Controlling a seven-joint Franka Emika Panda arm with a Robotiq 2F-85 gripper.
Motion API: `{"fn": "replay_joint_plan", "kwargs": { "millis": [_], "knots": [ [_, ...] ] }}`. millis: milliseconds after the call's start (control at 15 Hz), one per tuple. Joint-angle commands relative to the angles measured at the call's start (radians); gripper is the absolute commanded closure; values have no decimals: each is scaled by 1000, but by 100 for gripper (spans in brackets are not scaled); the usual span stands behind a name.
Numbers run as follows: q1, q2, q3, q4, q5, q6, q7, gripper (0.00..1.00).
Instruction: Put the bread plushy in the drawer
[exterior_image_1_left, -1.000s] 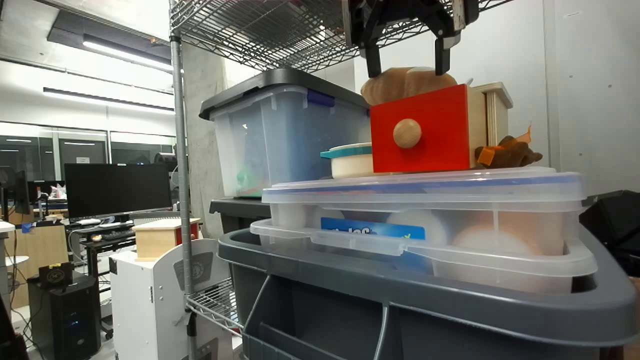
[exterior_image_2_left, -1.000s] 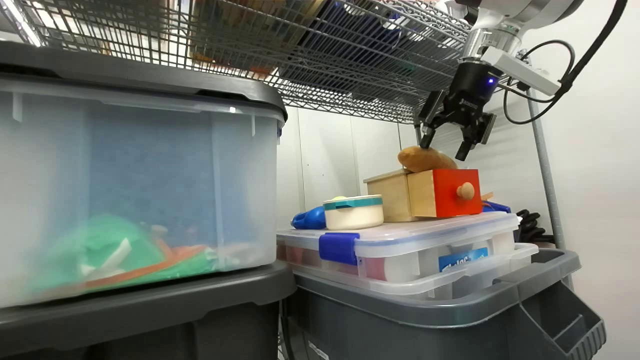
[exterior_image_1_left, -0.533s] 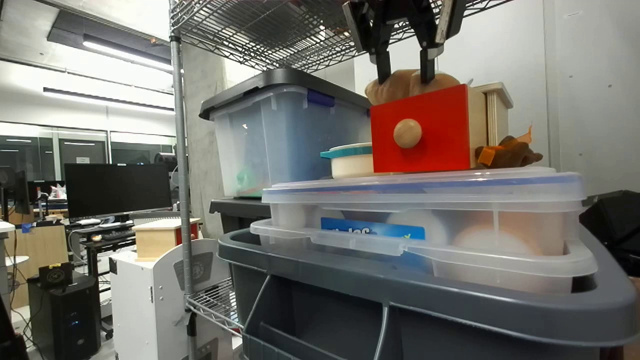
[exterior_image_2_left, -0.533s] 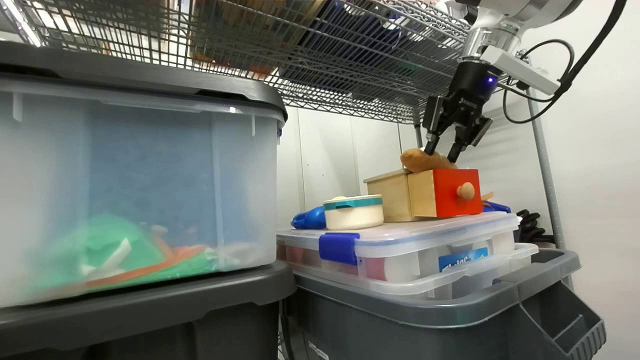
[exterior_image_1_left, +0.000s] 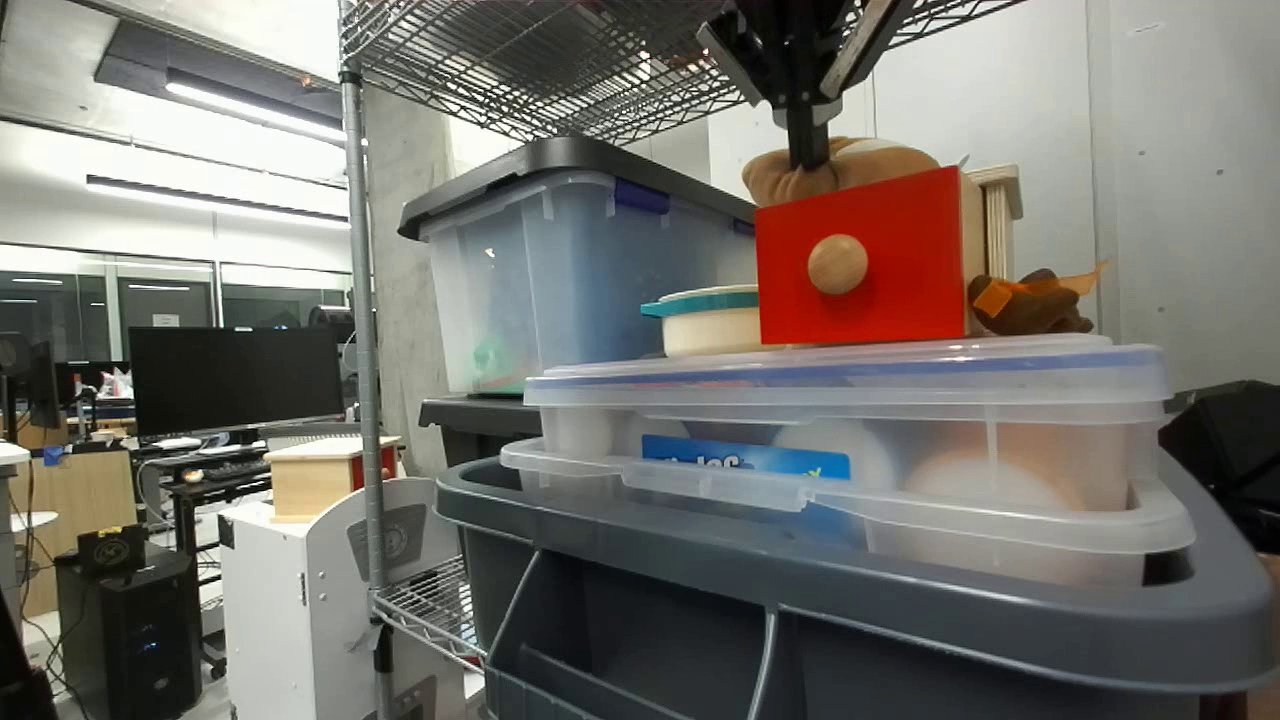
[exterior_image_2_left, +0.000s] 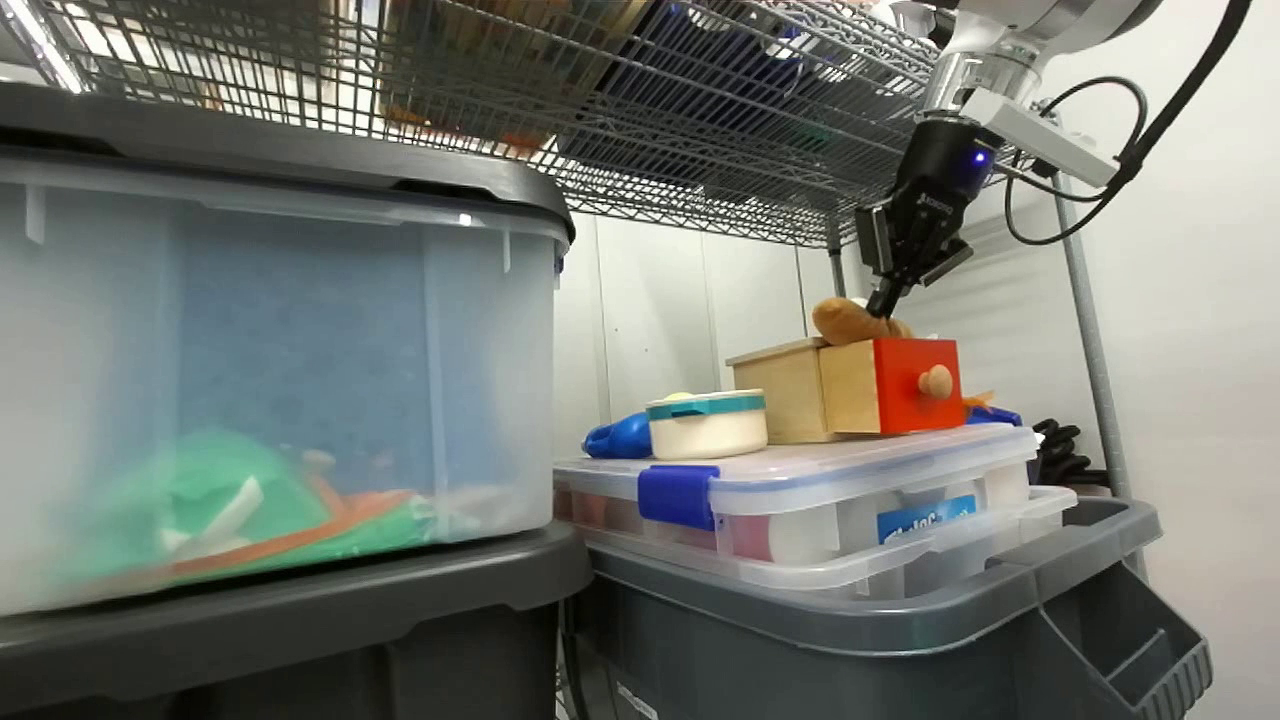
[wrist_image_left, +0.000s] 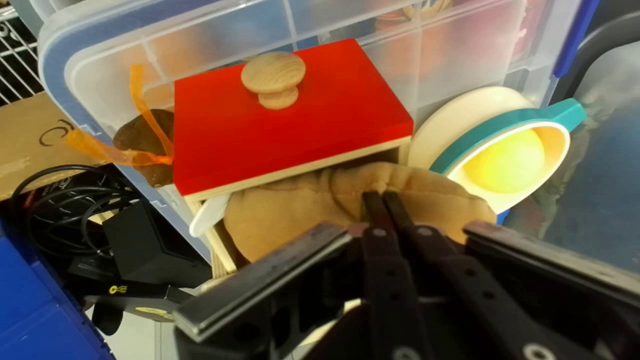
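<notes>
Ahead and left of the jaws in the wrist view, we see the drawer (wrist_image_left: 295, 125) nudged slightly outward; under them, the bread plushy (wrist_image_left: 315, 205) lies across its mouth. Our gripper (wrist_image_left: 382, 195) has just closed, seemingly pinching a fold, so tucking looks next.

Office-like lab, wire shelving (exterior_image_1_left: 550, 60), black monitor (exterior_image_1_left: 235, 380), computer tower (exterior_image_1_left: 125, 640), strip lights (exterior_image_1_left: 215, 202), robot arm (exterior_image_2_left: 1000, 50)

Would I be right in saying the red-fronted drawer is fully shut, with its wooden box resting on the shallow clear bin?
The drawer is not shut but pulled out: the wrist view shows the bread plushy lying at the opening behind the red front. Its wooden box does rest on the shallow clear bin.
</notes>
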Motion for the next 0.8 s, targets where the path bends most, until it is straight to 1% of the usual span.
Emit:
{"fn": "replay_joint_plan", "kwargs": {
  "millis": [0,333,733],
  "knots": [
    [-4,1,0,20,13,-30,-18,100],
    [-1,-9,5,14,9,-36,-14,99],
    [5,-13,1,20,53,-76,-32,99]
  ]
}}
